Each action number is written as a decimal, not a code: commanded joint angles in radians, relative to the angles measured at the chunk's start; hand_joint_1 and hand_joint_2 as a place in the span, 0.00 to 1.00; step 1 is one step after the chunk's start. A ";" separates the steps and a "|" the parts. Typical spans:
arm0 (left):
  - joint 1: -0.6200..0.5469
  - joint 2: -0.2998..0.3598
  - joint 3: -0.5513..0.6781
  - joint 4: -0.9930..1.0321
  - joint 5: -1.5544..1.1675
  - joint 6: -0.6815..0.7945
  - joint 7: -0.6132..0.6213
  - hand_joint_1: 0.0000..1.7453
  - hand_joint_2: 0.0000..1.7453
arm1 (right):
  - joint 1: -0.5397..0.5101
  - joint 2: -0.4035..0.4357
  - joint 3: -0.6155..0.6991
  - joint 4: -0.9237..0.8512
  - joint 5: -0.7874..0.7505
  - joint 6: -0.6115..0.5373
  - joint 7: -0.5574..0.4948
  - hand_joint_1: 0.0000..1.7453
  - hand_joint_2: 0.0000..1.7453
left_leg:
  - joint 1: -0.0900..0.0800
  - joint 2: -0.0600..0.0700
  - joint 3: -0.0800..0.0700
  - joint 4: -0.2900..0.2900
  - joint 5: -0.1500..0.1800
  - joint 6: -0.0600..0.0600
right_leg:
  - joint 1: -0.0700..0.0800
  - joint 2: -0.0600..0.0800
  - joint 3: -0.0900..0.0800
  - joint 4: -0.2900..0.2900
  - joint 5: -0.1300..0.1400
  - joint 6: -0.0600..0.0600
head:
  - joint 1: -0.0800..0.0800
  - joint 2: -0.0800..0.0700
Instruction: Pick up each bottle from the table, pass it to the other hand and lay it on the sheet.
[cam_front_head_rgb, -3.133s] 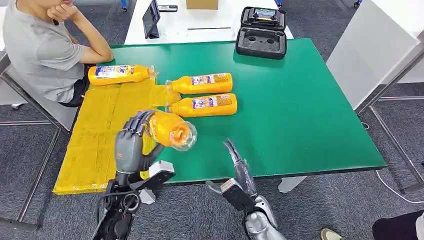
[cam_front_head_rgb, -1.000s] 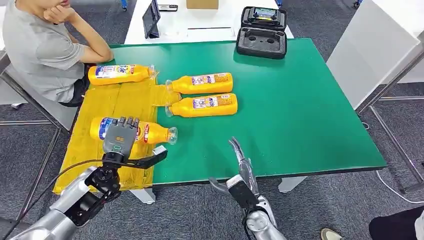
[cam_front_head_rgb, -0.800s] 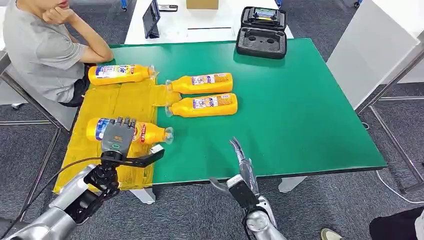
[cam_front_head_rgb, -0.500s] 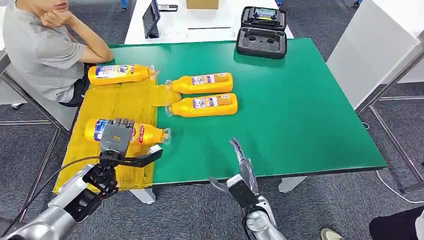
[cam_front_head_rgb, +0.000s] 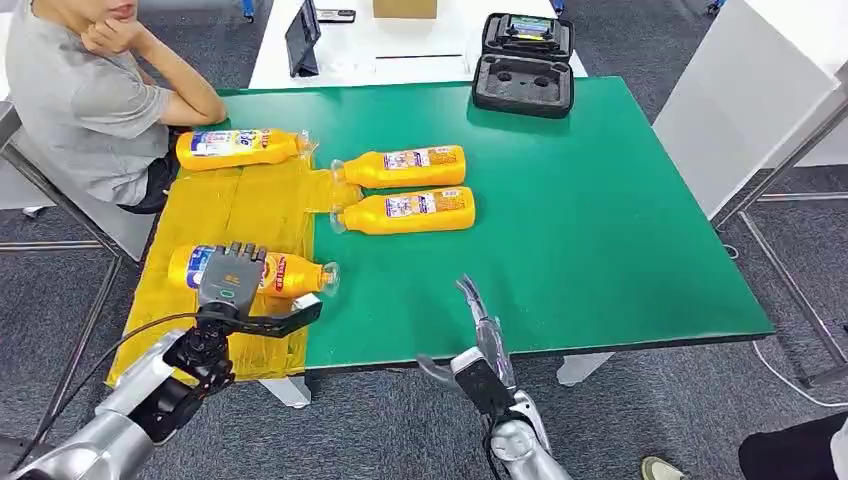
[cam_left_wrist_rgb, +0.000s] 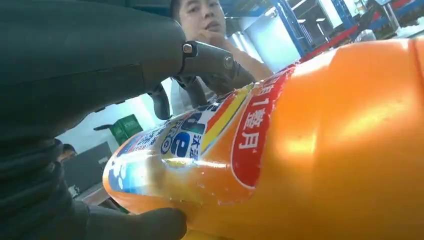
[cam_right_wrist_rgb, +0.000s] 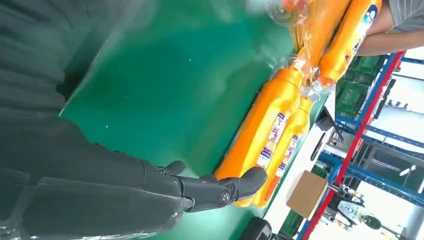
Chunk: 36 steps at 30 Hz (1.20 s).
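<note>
Where the green tabletop (cam_front_head_rgb: 600, 230) meets its near edge, the robot's right hand (cam_front_head_rgb: 478, 340) hangs just off it with fingers straight and spread, holding nothing; the right wrist view shows its dark fingers (cam_right_wrist_rgb: 220, 187) stretched out above the green surface. Toward the near left corner, the left hand (cam_front_head_rgb: 232, 281) lies on top of an orange plastic bottle with a blue and red label (cam_front_head_rgb: 290, 272), fingers curled over its body and thumb out to the side; the left wrist view shows the thumb under the bottle and the fingers over it, so the hand grips it. That bottle lies on its side on the yellow sheet (cam_front_head_rgb: 200, 215) that covers the left end of the tabletop, its clear cap pointing at the green surface. Farther in, two more orange bottles lie side by side near the middle of the tabletop: the nearer one (cam_front_head_rgb: 405, 211) and the farther one (cam_front_head_rgb: 400, 167), caps reaching the sheet's edge. A fourth orange bottle (cam_front_head_rgb: 238, 147) lies at the sheet's far edge, close to the elbow of a seated person in a grey shirt (cam_front_head_rgb: 85, 100). At the far edge sits an open black case (cam_front_head_rgb: 523, 65)
</note>
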 joint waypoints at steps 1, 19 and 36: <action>-0.027 -0.023 0.018 0.071 -0.005 -0.006 -0.010 1.00 1.00 | -0.041 -0.005 0.018 0.061 -0.003 0.004 0.001 0.00 1.00 | 0.000 0.001 0.005 -0.001 -0.001 0.000 | 0.000 0.000 0.004 -0.001 -0.001 0.000 | 0.000 0.000; -0.032 -0.025 0.021 0.088 -0.005 -0.039 -0.030 1.00 1.00 | -0.051 -0.003 0.021 0.077 0.001 0.005 0.001 0.00 1.00 | 0.000 0.001 0.004 -0.001 -0.001 0.000 | 0.000 0.000 0.004 -0.001 -0.001 0.000 | 0.000 0.000; -0.033 -0.042 0.050 0.105 -0.005 -0.062 -0.018 0.01 1.00 | -0.051 -0.002 0.013 0.083 -0.004 -0.003 0.001 0.00 1.00 | 0.000 0.001 0.004 -0.001 -0.001 0.000 | 0.000 -0.001 0.003 -0.001 -0.001 0.000 | 0.000 0.000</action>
